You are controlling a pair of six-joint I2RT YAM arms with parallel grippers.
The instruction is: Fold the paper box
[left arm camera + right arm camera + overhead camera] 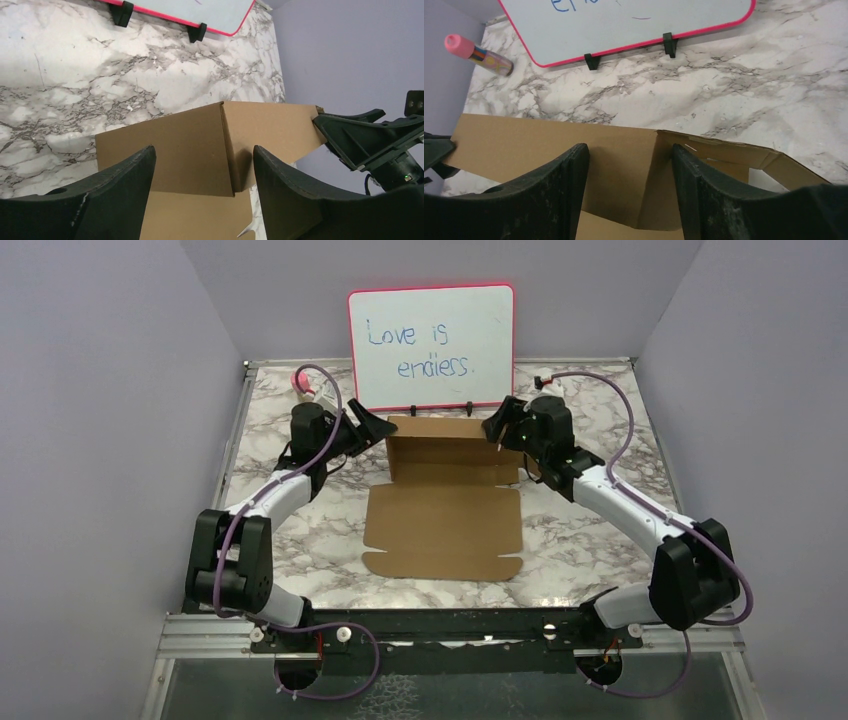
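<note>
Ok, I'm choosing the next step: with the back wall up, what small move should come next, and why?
Probably close both sets of jaws onto the corners. The paper box has its back wall standing, and the left gripper and right gripper each straddle a folded corner with jaws open, so nothing seems to pin those folds yet.
</note>
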